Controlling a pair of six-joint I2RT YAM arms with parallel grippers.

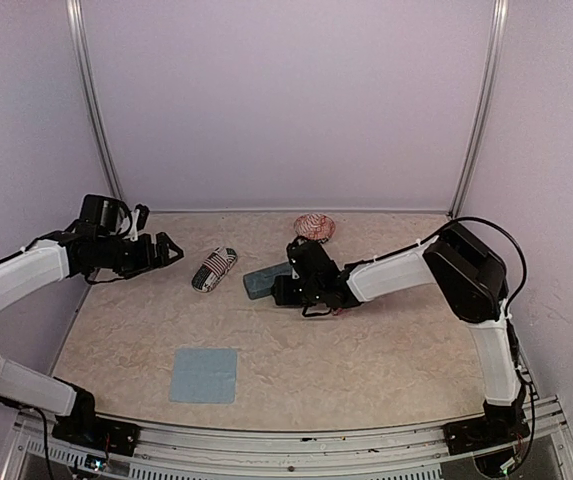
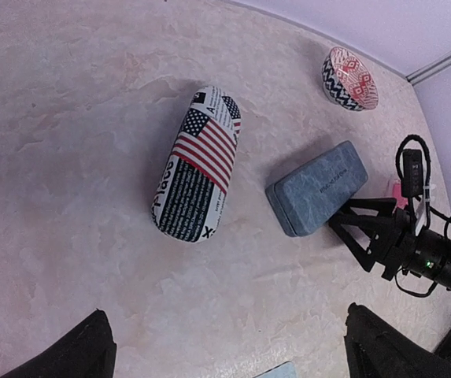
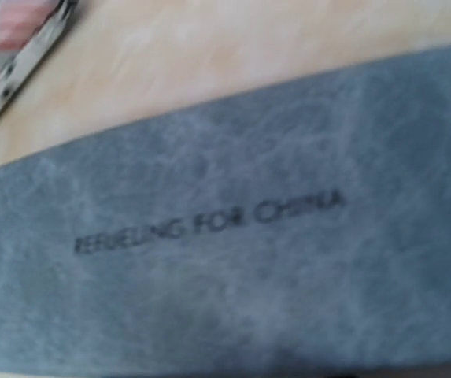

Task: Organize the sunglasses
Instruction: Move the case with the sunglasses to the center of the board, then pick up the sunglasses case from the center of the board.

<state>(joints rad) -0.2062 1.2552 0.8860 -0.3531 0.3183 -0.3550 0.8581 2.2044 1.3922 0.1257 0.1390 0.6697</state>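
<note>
The blue-grey rectangular hard case (image 3: pixel 233 236) by my right pincer (image 2: pixel 347 224) says "REFUELING FOR CHINA". That pincer's partly apart. My left pincer (image 1: pixel 171 250) is wide apart.

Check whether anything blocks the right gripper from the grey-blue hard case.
Nothing visible does. The right gripper is right at the end of the grey-blue hard case; the flag-print case lies apart, on its far side.

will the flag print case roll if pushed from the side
Probably: the flag-print case looks rounded, lying on its long side, so a sideways push may roll it. It holds its bulged shape, so it is likely stiff, not floppy.
</note>
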